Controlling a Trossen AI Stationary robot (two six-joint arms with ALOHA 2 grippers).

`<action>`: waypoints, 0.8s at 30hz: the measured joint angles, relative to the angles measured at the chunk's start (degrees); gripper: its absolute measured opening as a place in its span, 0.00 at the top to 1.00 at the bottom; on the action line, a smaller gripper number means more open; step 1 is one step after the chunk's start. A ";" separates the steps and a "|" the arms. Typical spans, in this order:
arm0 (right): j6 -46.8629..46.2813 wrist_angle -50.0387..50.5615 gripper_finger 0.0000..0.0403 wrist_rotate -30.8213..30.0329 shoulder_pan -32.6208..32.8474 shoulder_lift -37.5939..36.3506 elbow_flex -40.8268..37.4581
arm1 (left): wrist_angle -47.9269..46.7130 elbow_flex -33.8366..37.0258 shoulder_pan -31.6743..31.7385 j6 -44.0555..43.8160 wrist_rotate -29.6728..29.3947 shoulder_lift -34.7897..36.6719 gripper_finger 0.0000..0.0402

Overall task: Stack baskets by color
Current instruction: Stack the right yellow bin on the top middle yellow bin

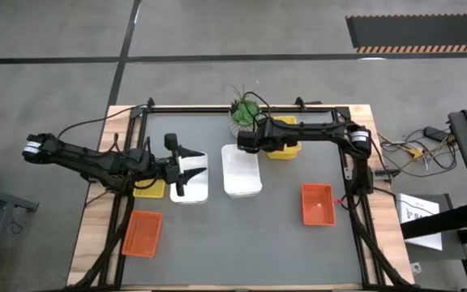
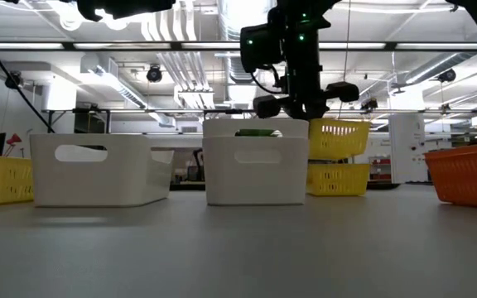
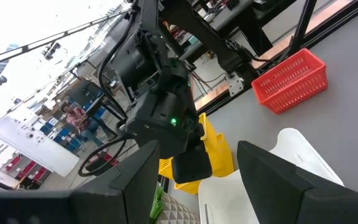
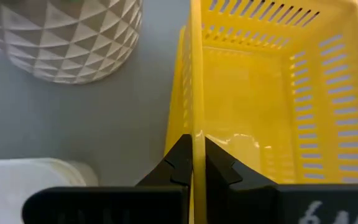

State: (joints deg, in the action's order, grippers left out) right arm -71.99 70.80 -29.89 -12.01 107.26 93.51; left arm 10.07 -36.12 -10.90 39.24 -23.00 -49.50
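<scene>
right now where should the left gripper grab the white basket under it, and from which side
Probably the long rim wall of the left white basket, from straight above. The basket sits upright with its mouth open, so the open left gripper hovering over it could drop one finger inside and one outside the thin wall.

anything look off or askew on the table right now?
One thing: in the low view a yellow basket hangs tilted in the air above another yellow basket, because the right gripper is shut on its wall. Nothing spilled or damaged; the white baskets sit flat.
</scene>
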 joint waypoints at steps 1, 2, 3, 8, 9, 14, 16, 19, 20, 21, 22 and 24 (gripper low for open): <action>0.02 -0.05 0.98 -0.42 -0.02 0.02 -0.28 | 0.02 0.00 0.00 0.00 0.00 0.00 0.50; -0.01 -0.24 0.98 -1.25 -0.02 0.15 -0.46 | 0.02 0.00 0.00 0.00 -0.02 0.00 0.50; -0.02 -0.44 0.98 -2.05 -0.02 0.33 -0.48 | 0.02 0.00 0.00 0.00 0.00 0.00 0.50; -0.01 -1.29 0.94 -2.89 -0.04 1.38 -0.48 | 0.04 0.00 -0.05 0.00 0.00 0.02 0.50; -0.02 -1.29 0.93 -2.81 -0.04 1.65 -0.48 | 0.04 0.00 -0.04 0.00 0.00 0.01 0.50; -0.46 -1.28 0.84 -2.76 -0.04 3.23 -0.48 | 0.05 0.00 -0.04 0.00 0.00 0.02 0.50; -0.44 -1.04 0.81 -2.73 -0.04 3.76 -0.52 | 0.09 0.00 -0.04 0.00 0.00 0.02 0.50; 0.12 -0.83 0.78 -2.27 -0.04 3.80 -0.52 | 0.07 0.00 -0.04 0.00 0.00 0.02 0.50; 0.57 -0.78 0.77 -2.23 -0.04 3.63 -0.52 | 0.05 0.00 -0.04 0.00 0.00 0.02 0.50; 0.65 -0.76 0.76 -2.21 -0.04 3.39 -0.52 | 0.07 0.00 -0.04 0.00 0.00 0.02 0.50; 0.84 -0.80 0.76 -2.16 -0.04 3.16 -0.52 | 0.07 0.00 -0.04 0.00 0.00 0.02 0.50; 2.00 -0.70 0.75 -2.07 -0.04 2.61 -0.49 | 0.07 0.00 -0.04 0.00 0.00 0.02 0.50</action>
State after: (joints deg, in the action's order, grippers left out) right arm -69.99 70.10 -31.96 -12.05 109.88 93.02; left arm 10.13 -36.12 -10.94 39.24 -23.00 -49.47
